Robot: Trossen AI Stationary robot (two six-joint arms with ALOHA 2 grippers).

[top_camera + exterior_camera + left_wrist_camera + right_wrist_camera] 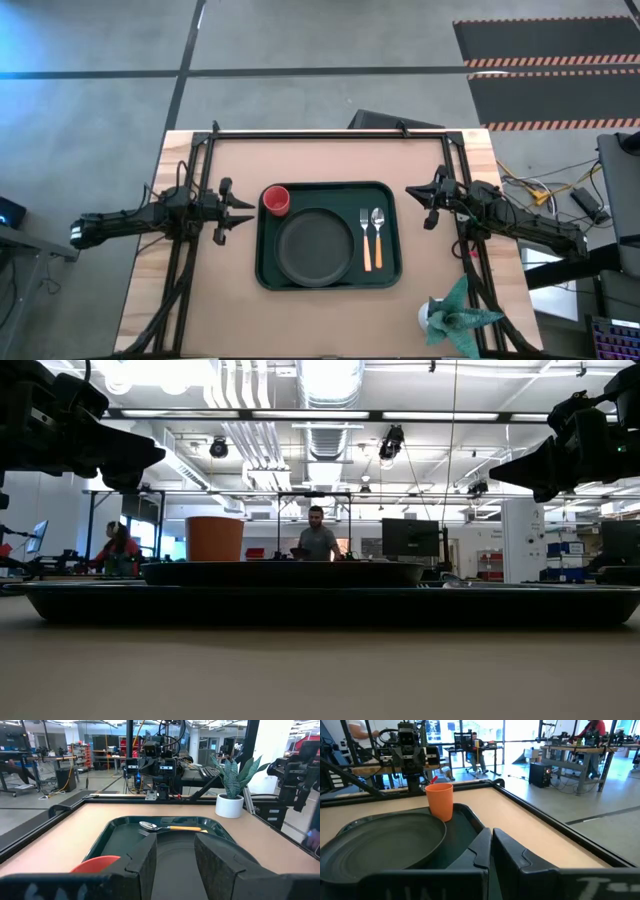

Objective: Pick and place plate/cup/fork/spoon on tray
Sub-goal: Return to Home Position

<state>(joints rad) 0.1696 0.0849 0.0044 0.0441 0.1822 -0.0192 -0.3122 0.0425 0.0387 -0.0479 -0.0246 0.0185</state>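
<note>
The dark green tray (392, 270) lies in the middle of the table. On it rest the dark plate (315, 246), the red cup (276, 200) upright at its far left corner, and the fork (365, 238) and spoon (377, 236) side by side right of the plate. My left gripper (245, 213) hovers open at the tray's left edge, near the cup, empty. My right gripper (412, 195) hovers shut at the tray's far right corner, empty. The left wrist view shows the cup (95, 864) and spoon (150, 825). The right wrist view shows the plate (380, 840) and cup (440, 800).
A small potted plant (455, 315) in a white pot stands at the table's near right corner. A black frame runs along the table's far edge and sides (330, 133). People show in the room beyond the table (318, 535).
</note>
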